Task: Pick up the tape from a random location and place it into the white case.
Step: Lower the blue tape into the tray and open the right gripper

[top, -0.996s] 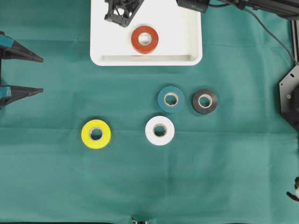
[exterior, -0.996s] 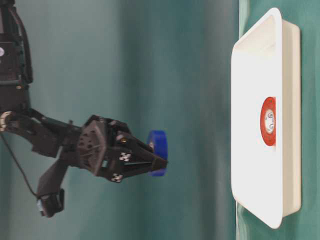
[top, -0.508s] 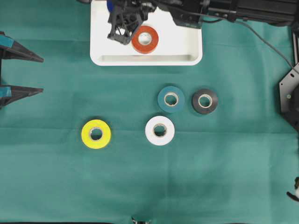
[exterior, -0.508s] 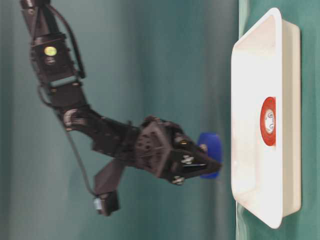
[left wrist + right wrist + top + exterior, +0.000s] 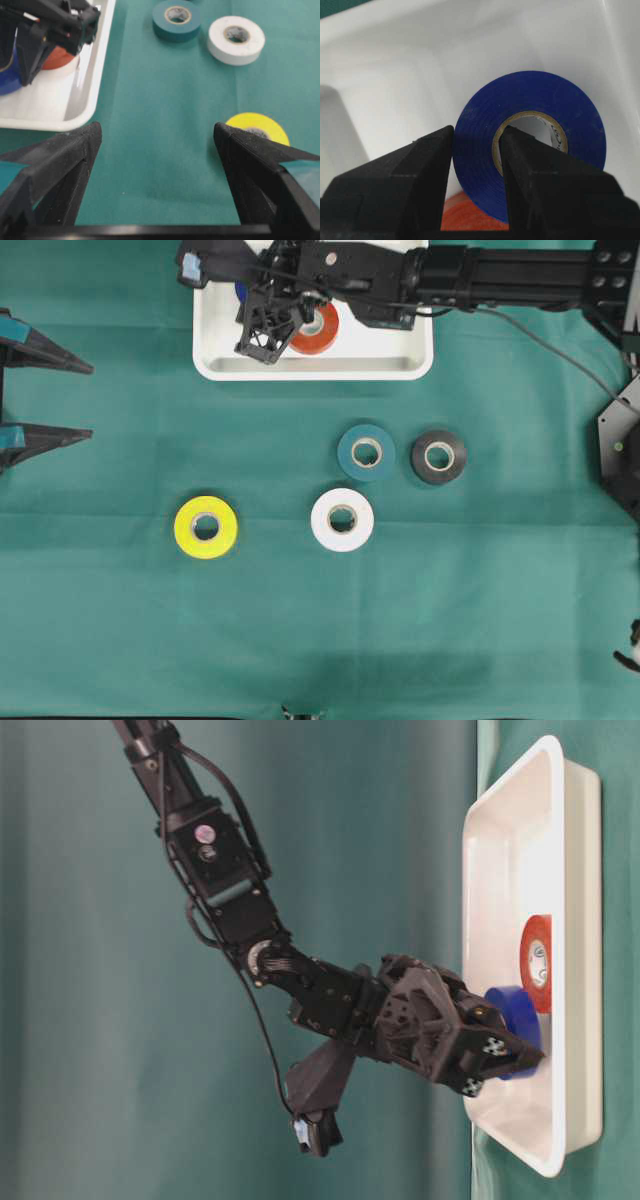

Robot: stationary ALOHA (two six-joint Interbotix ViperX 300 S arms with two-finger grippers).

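placing step: right tool (image 5: 520,1055) clamped on blue tape (image 5: 530,145), one finger through its core, low over white case (image 5: 410,355) beside red roll (image 5: 537,963). next: lower, release. left tool (image 5: 155,150) wide, idle.

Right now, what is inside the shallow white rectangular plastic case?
The white case holds a red tape roll lying flat. The right gripper is shut on a blue tape roll over it. The arm covers much of the floor; whether the blue roll touches down cannot be seen.

Glossy white case (image 5: 412,365), matt cloth (image 5: 450,620)
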